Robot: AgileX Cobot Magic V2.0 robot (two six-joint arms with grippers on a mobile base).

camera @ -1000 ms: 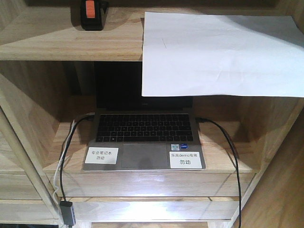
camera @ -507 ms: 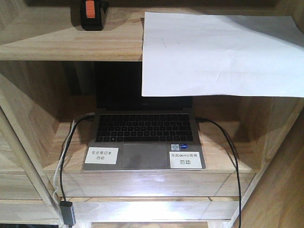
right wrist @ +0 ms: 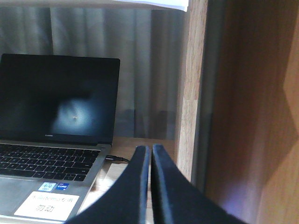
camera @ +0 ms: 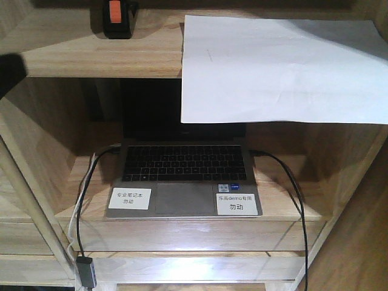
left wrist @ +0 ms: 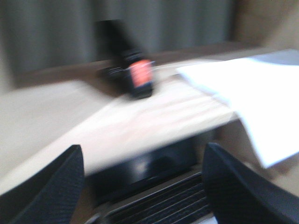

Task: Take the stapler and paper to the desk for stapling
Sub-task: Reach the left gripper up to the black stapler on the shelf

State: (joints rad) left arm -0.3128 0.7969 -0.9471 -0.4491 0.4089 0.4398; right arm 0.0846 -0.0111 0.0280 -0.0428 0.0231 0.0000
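Observation:
The stapler (camera: 114, 18), black with an orange end, stands on the upper shelf at the far left. The white paper (camera: 279, 66) lies to its right and hangs over the shelf's front edge. In the blurred left wrist view my left gripper (left wrist: 143, 149) is open and empty, below and in front of the stapler (left wrist: 130, 72), with the paper (left wrist: 252, 98) to the right. My right gripper (right wrist: 149, 149) is shut on nothing, in front of the shelf, out of the front view. The desk is out of view.
An open laptop (camera: 182, 176) with two white labels and cables on both sides fills the lower shelf bay. The shelf's right side panel (right wrist: 191, 93) stands ahead of my right gripper. A dark blurred shape (camera: 9, 73) sits at the front view's left edge.
A dark blurred shape has come in at the left edge of the front view, level with the upper shelf. Stapler, paper and laptop have not moved.

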